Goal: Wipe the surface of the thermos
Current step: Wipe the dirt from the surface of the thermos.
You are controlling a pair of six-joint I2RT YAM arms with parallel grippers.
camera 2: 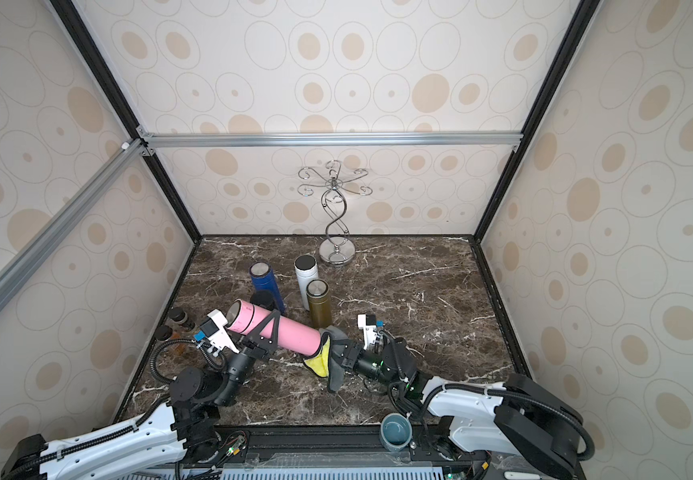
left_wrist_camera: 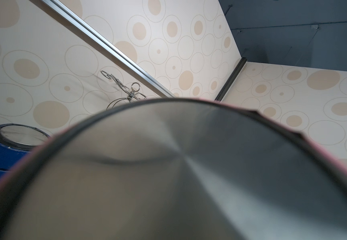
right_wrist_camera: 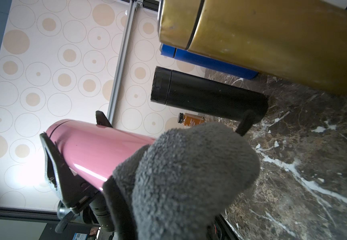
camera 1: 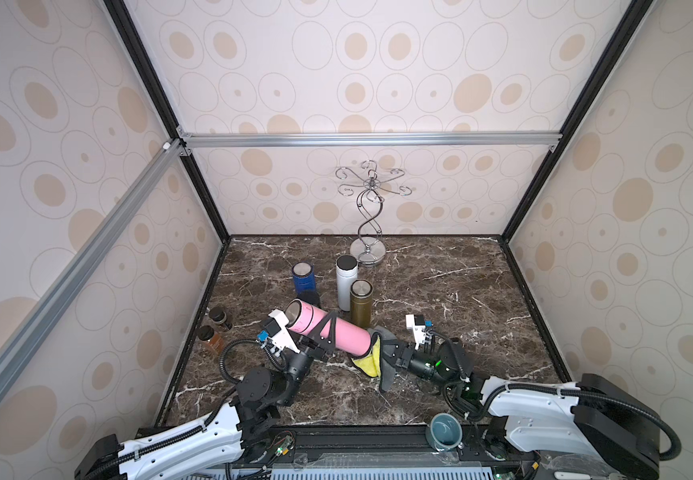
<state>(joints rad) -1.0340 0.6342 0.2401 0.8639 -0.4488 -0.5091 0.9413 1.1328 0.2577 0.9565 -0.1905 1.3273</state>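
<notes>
The left gripper point(camera 1: 327, 329) is clamped across the middle of the thermos point(camera 1: 349, 337). Its black, angular fingers point(right_wrist_camera: 64, 178) straddle the barrel, seen in both top views point(camera 2: 267, 329). The right gripper point(camera 1: 383, 350) is pinched on the cloth point(camera 1: 367, 362) and pushes it against the thermos's lower end.

The thermos is a glossy pink cylinder, held at a slant above the front of the marble table point(camera 1: 461, 311). Its capped end points up toward the back left and its other end is buried in the cloth. A thin seam rings the barrel near the cap point(right_wrist_camera: 53, 129). The cap face is a brushed steel disc with a radial sheen, and it fills the left wrist view point(left_wrist_camera: 168, 176).

The cloth is thick, nubbly terry. It is grey point(right_wrist_camera: 189, 176) on one face and yellow on the other, and it is bunched over the thermos end with a grey tail hanging toward the table.

Behind, four smooth cylinders stand upright:
- a blue flask point(camera 1: 304, 279) with a steel top
- a white flask point(camera 1: 345, 283) with a dark top
- a scuffed gold flask point(camera 1: 361, 305)
- a matte black flask point(right_wrist_camera: 205, 99)

At the back is a chrome wire stand point(camera 1: 369, 216) with a twisted stem and curled hooks. Two small brown jars point(camera 1: 215, 328) sit by the left wall.
</notes>
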